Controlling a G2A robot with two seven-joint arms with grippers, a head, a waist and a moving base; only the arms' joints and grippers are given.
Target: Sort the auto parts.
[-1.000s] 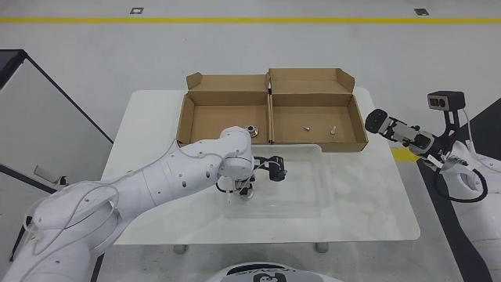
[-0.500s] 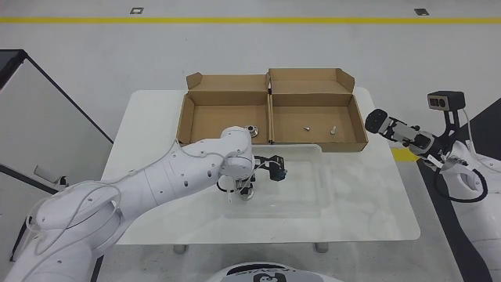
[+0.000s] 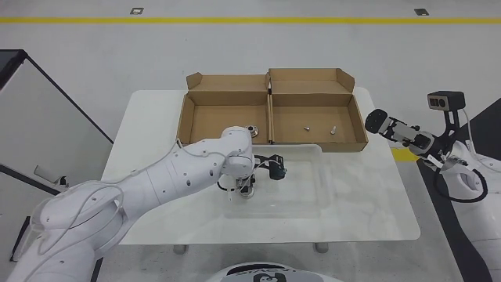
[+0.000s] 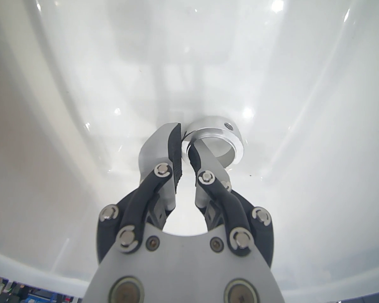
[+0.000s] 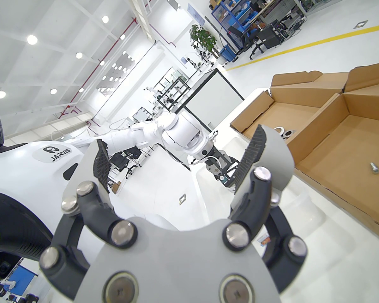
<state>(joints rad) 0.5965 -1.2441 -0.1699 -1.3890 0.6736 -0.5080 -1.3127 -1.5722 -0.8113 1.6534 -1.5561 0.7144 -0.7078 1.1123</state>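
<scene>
While my left hand (image 4: 183, 146) pinched a ring (image 4: 219, 135) in the tray (image 3: 313, 197), my right hand (image 5: 180, 135) wide, other rings (image 5: 284, 132) and two bolts (image 3: 307, 129) already lay sorted in the boxes (image 3: 321, 116).

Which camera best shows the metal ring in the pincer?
Left wrist view: the metal ring sits close up, its wall pinched by the left pincer. Top view: a mere speck. Right wrist view: too far to tell.

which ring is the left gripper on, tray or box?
The metal ring in the clear tray: the left gripper pinches its wall, one finger inside the bore. The other rings lie loose in a cardboard box.
</scene>
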